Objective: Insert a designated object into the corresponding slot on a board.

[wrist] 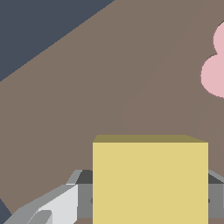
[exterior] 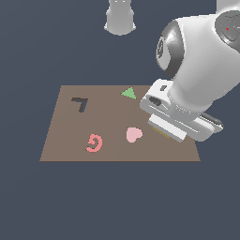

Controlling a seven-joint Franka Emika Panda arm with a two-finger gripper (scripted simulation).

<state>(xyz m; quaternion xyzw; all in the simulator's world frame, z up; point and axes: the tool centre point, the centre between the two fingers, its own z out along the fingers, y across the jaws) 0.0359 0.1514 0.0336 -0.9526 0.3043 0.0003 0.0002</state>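
The yellow square block [wrist: 150, 179] sits between my gripper's two fingers [wrist: 83, 199] in the wrist view, just above the brown board [wrist: 100, 92]. In the exterior view my gripper [exterior: 165, 131] is low over the board's [exterior: 65, 136] right part, and only a sliver of the yellow block [exterior: 161, 133] shows under it. The gripper is shut on the block. The square slot is hidden in both views. The pink heart [exterior: 133, 135] [wrist: 214, 65] lies close beside the gripper.
On the board are a green triangle [exterior: 129, 93], a dark L-shaped cutout [exterior: 80, 103] and a pink spiral shape [exterior: 94, 143]. The arm's white body [exterior: 201, 61] covers the board's right part. The robot base [exterior: 120, 18] stands behind the board.
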